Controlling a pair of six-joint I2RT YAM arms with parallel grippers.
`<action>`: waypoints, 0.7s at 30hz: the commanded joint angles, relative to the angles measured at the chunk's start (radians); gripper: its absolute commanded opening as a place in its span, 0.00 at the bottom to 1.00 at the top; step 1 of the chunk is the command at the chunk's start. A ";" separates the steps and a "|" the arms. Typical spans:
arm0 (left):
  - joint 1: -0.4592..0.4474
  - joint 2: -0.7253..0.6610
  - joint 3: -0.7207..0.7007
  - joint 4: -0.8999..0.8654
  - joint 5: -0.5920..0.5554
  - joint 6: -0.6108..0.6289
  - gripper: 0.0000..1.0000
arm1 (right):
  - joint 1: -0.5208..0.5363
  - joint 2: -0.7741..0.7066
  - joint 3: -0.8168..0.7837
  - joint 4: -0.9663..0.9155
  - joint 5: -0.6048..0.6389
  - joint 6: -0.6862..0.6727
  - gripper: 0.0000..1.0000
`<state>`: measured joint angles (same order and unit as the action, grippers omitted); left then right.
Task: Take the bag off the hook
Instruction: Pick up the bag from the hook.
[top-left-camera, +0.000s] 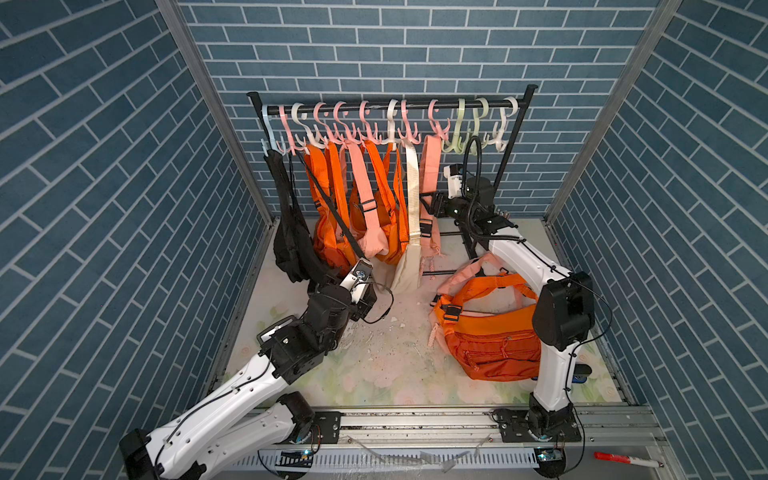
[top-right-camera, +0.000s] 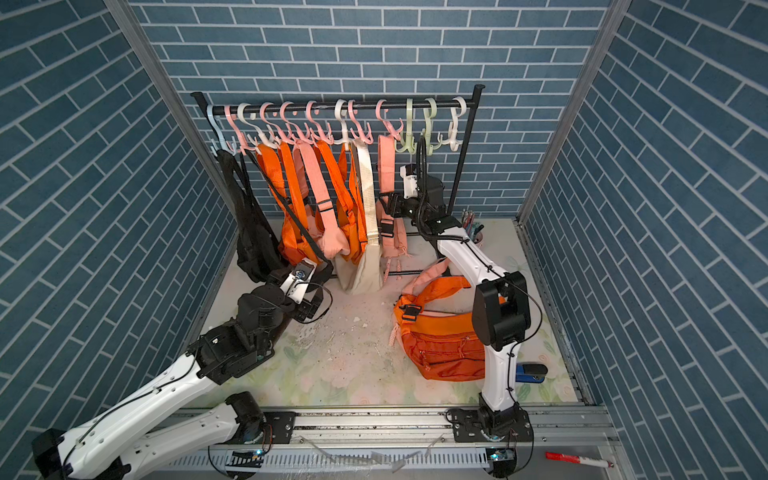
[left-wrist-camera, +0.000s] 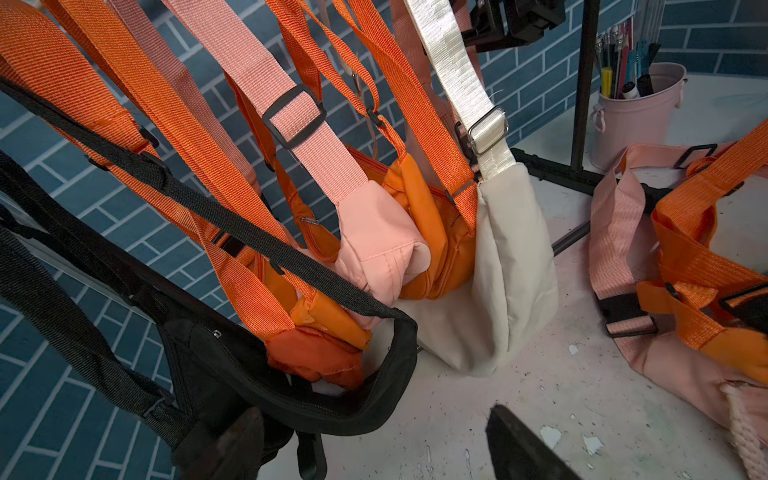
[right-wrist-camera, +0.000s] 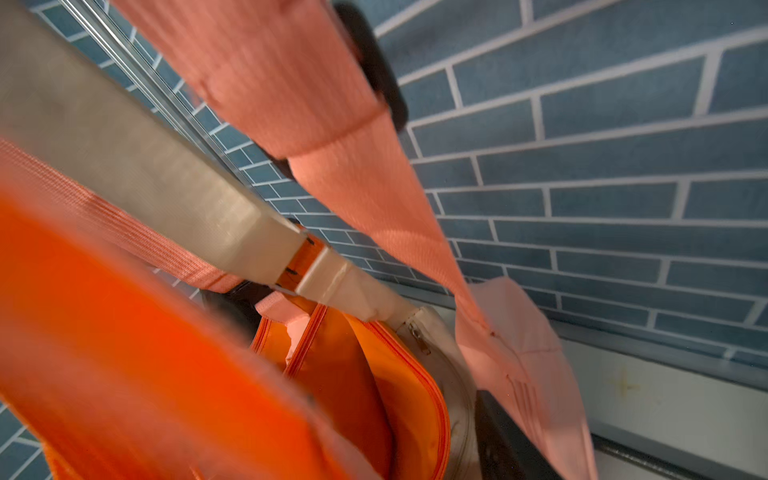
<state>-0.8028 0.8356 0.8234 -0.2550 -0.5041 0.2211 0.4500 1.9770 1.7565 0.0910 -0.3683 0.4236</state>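
A pink bucket (left-wrist-camera: 636, 124) beside the rack (top-left-camera: 374, 107) holds pens (left-wrist-camera: 617, 58). The left tool (left-wrist-camera: 374, 440) gapes empty. The right tool (top-left-camera: 429, 205) meets the rack's pink strap (top-left-camera: 430, 166); its grip I cannot tell.

The pink strap (right-wrist-camera: 332, 124) just beside the right gripper (top-left-camera: 429, 204) is woven cloth, matt, with fine ribs. The cream bag (left-wrist-camera: 507, 266) ahead of the left gripper (left-wrist-camera: 376, 436) is smooth matt cloth, and its buckle (left-wrist-camera: 488, 131) is shiny metal. The hooks (top-left-camera: 364, 118) are glossy plastic. The rail (top-left-camera: 446, 104) is black metal. The table (left-wrist-camera: 540, 395) under the left gripper looks rough, with flaking paint.
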 joint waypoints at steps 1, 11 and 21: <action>0.001 0.000 -0.012 0.014 0.002 0.009 0.85 | 0.006 -0.055 -0.042 0.071 -0.017 0.014 0.54; -0.001 0.008 -0.017 0.023 -0.002 0.022 0.85 | 0.008 -0.062 -0.039 0.082 -0.010 0.039 0.00; 0.001 0.030 -0.007 0.016 0.051 0.002 0.85 | 0.007 -0.208 -0.171 0.061 0.035 0.005 0.00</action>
<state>-0.8032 0.8524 0.8192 -0.2413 -0.4740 0.2329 0.4538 1.8519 1.6051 0.1383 -0.3573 0.4603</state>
